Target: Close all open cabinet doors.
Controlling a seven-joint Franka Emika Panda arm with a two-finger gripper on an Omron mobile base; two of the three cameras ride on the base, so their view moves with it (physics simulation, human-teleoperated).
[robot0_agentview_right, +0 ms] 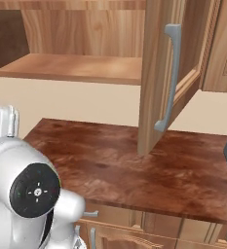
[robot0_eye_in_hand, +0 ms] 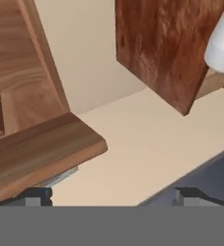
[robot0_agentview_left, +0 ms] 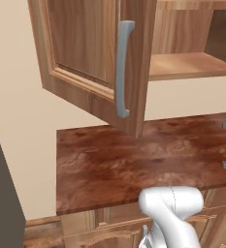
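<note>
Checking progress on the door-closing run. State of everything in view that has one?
cabinet door: open, swung out over the counter, bar handle facing the room
cabinet shelf: exposed, nothing visible on it
counter: bare in the middle, gripper fingers in front of it at the right edge
gripper: fingers wide apart, holding nothing, not touching the door
drawer fronts: look shut
</note>
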